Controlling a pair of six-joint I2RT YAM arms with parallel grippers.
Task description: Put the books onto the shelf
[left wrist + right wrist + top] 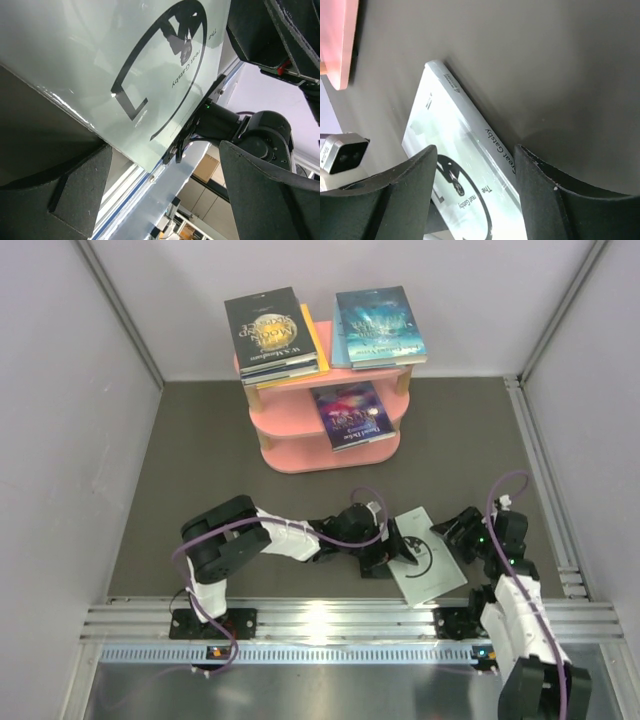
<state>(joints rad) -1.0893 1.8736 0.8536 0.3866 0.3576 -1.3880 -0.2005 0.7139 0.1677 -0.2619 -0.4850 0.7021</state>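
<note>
**Grey-white book (430, 558) waits by the near edge**

Dark counter (200, 490) below, pink shelf (290, 427) at the far side, book stacks (275, 335) on its top board and a purple book (352, 412) on the middle one. The grey-white book lies flat between my arms. My left end effector (392, 550) gapes wide at its left edge. My right end effector (447, 532) straddles the spine, jaws parted, nothing clamped. My call: seat deep, squeeze square, lift level.
</note>
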